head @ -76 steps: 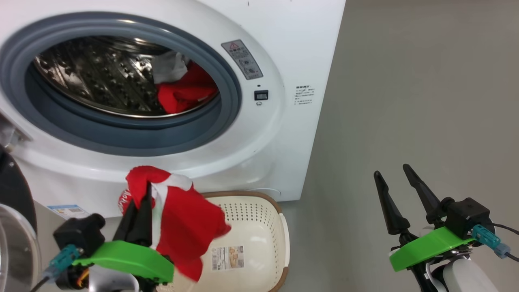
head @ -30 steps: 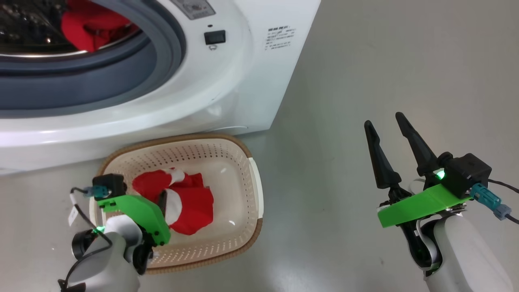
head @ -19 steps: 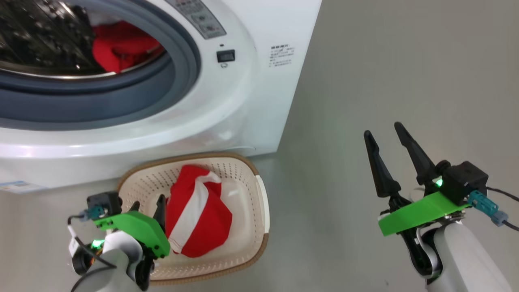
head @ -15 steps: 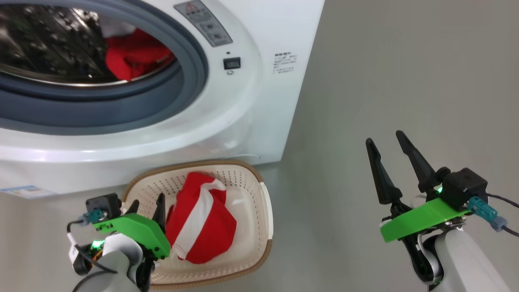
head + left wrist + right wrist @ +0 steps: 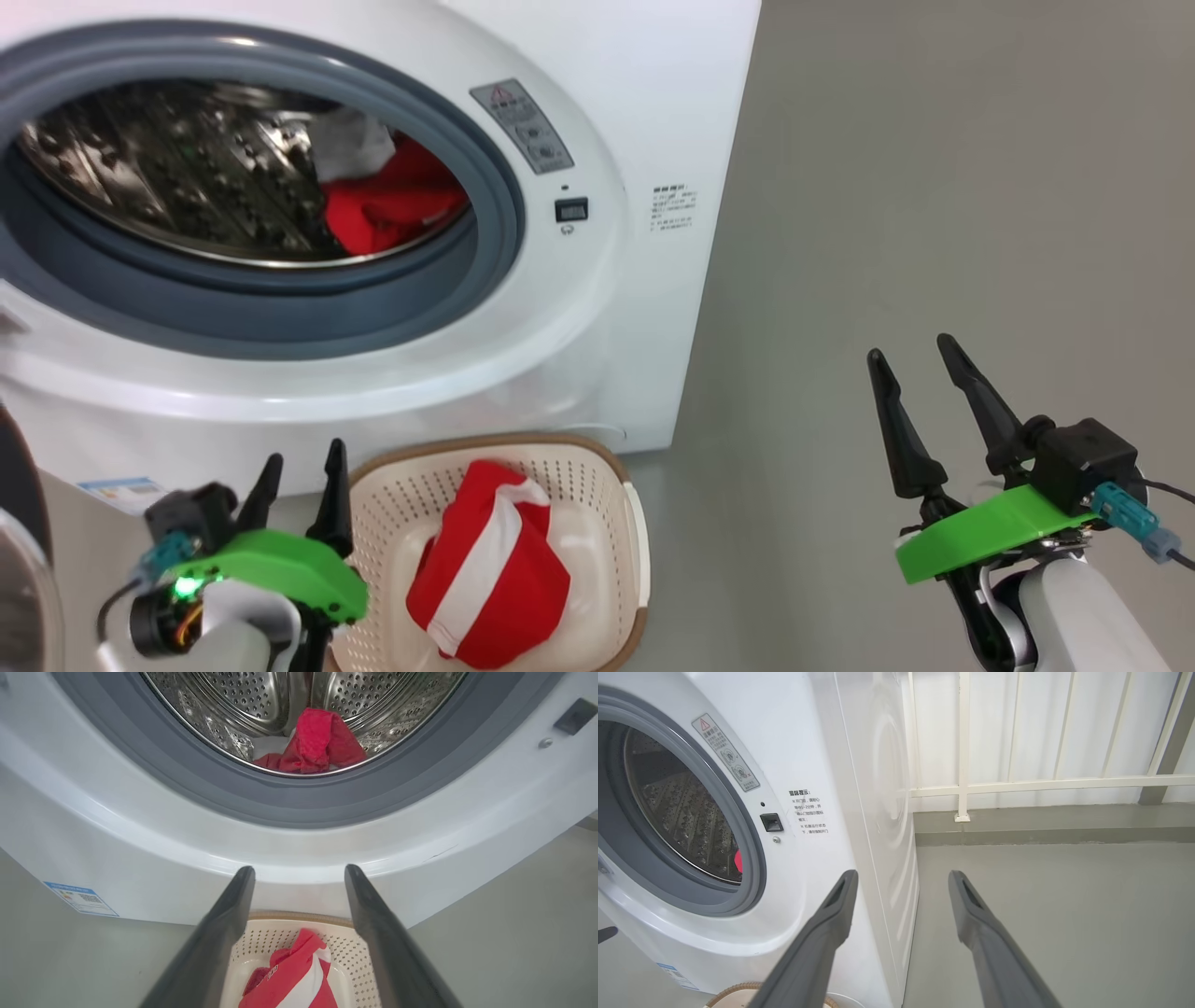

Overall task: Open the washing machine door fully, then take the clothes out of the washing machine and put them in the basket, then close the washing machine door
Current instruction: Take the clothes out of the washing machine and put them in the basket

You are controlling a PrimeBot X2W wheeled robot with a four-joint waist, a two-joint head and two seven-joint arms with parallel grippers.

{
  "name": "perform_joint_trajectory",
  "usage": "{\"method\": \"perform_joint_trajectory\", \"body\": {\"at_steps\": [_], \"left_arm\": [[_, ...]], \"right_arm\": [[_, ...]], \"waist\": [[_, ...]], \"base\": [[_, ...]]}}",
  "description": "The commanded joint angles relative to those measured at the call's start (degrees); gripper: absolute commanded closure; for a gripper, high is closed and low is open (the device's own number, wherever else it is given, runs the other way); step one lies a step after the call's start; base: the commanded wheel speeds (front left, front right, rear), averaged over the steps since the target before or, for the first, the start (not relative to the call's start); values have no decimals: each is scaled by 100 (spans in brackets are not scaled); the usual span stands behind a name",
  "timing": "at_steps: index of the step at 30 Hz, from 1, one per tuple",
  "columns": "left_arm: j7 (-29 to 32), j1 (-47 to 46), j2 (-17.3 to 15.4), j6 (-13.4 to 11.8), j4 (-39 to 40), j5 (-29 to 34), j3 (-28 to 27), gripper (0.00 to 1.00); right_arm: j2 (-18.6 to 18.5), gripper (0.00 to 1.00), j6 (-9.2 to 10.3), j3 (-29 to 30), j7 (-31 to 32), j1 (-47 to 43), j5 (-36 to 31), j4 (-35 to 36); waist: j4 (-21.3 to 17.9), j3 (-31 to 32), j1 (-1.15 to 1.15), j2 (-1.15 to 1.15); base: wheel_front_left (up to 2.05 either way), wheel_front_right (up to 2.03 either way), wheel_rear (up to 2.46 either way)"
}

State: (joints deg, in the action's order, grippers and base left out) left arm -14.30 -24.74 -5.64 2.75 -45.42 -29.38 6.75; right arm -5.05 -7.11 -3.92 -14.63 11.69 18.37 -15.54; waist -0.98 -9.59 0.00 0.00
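garment (image 5: pixel 490 583) in basket (image 5: pixel 495 437)

left gripper (image 5: pixel 303 453), jaws apart, hovers just beside the basket holding the red-and-white garment. more red clothes (image 5: pixel 392 210) lie in the washing machine (image 5: pixel 597 308) drum. right gripper (image 5: pixel 908 347): jaws apart. dark edge far left: probably the door (image 5: pixel 14 476).

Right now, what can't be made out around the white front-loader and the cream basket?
- Round black-rimmed washing machine door: head view, cut by the left edge; how far open, cannot tell.
- Red-and-white clothes in the steel drum: bunched, partly behind the grey rubber ring; piece count unclear.
- Cream perforated plastic basket: near end cut by the head view's bottom edge; left gripper covers its sides in the left wrist view.
- Grey warning label text: too small.
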Motion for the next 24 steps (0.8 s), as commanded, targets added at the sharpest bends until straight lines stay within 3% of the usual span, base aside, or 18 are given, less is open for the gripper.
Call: {"method": "perform_joint_trajectory", "body": {"at_steps": [1, 8, 15, 24], "left_arm": [[-69, 162, -150, -32, 304, 20, -255, 0], [-69, 985, -96, 18, 1637, 240, -551, 0], [-69, 1892, -23, -156, 2883, 748, -652, 0], [-70, 2659, 41, -286, 3609, 989, -803, 0]], "right_arm": [[3, 0, -37, -65, -37, -38, -68, 145], [22, 0, -37, -53, -37, -254, -148, 162], [52, 0, -37, 6, -37, -507, -151, 188], [97, 0, -37, 3, -37, -681, -189, 253]], "waist": [[26, 190, 0, 0], [11, 523, 0, 0], [-71, 865, 0, 0], [-168, 1077, 0, 0]], "base": [[0, 0, 0], [0, 0, 0], [0, 0, 0], [0, 0, 0]]}}
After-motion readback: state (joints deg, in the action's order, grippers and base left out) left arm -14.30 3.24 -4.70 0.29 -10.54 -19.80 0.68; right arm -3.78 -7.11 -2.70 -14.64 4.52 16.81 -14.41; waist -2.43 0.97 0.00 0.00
